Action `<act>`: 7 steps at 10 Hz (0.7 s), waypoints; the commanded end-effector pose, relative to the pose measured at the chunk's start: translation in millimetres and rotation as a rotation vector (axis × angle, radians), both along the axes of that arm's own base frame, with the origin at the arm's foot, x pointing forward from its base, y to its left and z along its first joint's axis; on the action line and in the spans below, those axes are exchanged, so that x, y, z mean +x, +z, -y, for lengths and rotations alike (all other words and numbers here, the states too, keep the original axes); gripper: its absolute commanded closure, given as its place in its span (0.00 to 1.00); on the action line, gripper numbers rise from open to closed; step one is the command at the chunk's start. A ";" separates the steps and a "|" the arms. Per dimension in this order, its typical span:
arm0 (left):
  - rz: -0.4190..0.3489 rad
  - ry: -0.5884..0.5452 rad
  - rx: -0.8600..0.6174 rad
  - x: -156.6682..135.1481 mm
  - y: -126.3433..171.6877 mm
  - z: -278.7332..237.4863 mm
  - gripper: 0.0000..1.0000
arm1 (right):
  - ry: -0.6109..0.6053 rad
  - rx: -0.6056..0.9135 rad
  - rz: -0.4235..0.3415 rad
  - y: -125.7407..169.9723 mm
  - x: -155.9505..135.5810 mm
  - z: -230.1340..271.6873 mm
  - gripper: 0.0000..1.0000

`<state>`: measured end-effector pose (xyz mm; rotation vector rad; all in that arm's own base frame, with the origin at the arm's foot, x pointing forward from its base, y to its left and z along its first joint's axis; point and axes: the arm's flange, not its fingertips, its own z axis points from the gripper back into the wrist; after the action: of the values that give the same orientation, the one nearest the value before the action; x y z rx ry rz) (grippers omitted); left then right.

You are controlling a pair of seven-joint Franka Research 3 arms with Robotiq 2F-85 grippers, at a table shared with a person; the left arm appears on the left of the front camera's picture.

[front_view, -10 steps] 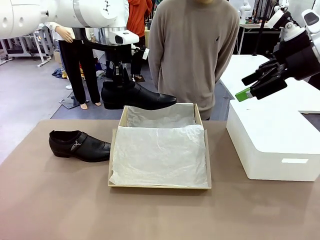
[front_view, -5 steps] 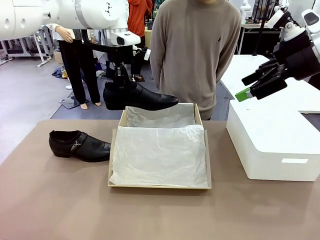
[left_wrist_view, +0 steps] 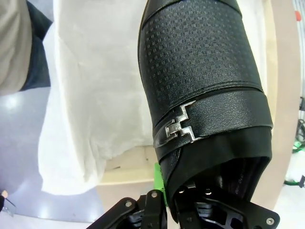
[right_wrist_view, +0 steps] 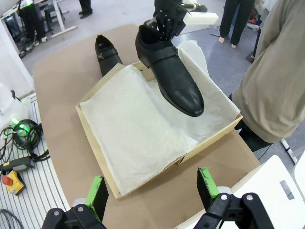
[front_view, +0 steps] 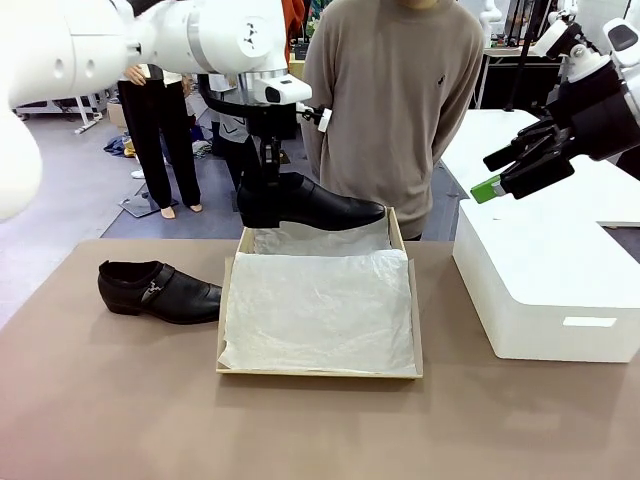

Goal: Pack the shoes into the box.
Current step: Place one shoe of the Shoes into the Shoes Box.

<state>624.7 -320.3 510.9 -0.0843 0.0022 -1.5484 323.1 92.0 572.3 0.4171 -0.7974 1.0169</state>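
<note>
The left pincer hangs in the upper middle of the front view, clamped on the heel end of one black dress shoe. In the left wrist view the black fingers rise from the bottom edge and grip the rim of the shoe's opening, with a strip of green pad showing just beside the leather. The strap and its small metal buckle lie across the middle of that frame.

The held shoe is roughly level, its pointed toe aimed toward picture right. It sits over the far end of the tan cardboard box. From the right wrist view the shoe hangs above the white tissue paper, its toe toward the person's side of the box.

The second shoe rests on the brown tabletop at centre left, just beside the box's left wall, toe pointing at it.

The right pincer hovers at upper right, above a large white rounded box. Its jaws stand wide apart and hold nothing.

A person in a beige sweater stands at the far edge of the tabletop, behind the cardboard box.
</note>
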 end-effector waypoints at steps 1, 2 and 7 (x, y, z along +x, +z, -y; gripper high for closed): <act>0.027 0.001 0.020 18.0 4.5 10.9 1.00 | 0.016 0.017 0.006 0.2 1.9 -0.2 0.00; 0.037 -0.015 0.030 21.9 -2.5 12.9 1.00 | 0.016 0.017 0.006 0.2 1.9 -0.2 0.00; 0.029 -0.057 0.031 39.2 -27.7 16.8 1.00 | 0.016 0.017 0.006 0.2 1.9 -0.2 0.00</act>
<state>653.1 -331.7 472.6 -0.0414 0.0064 -1.5880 323.0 92.0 572.3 0.4171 -0.7975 1.0170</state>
